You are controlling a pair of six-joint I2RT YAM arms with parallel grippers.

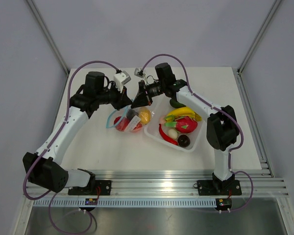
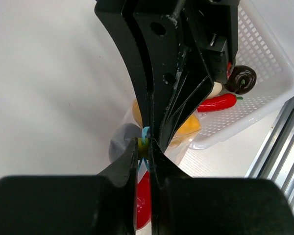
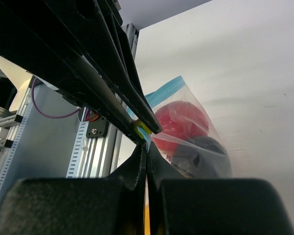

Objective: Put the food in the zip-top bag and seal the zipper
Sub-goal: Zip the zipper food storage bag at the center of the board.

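Clear plastic of the zip-top bag (image 1: 125, 120) lies on the white worktop (image 1: 103, 147), just left of the white tray (image 2: 264, 58). It holds some of the food: a red piece (image 3: 179, 120), a yellow-orange one (image 1: 145, 115) and a dark one (image 3: 201, 152).

The left gripper (image 2: 144, 147) and right gripper (image 3: 146, 147) meet at one spot on the zipper (image 3: 166, 88). Each has its fingers pressed together on the light blue strip, tip to tip.

By my reading the task is partway through. Loading has stopped short, since a banana (image 1: 182, 111), a pink fruit (image 1: 186, 123), a red chilli (image 2: 216, 103) and a dark brown piece (image 2: 242, 79) sit in the tray. Sealing seems only begun, because away from the pinch the strip bows outward. I cannot tell how much of it is pressed shut.

No brand, label or lettering can be read on the bag, tray or arms.
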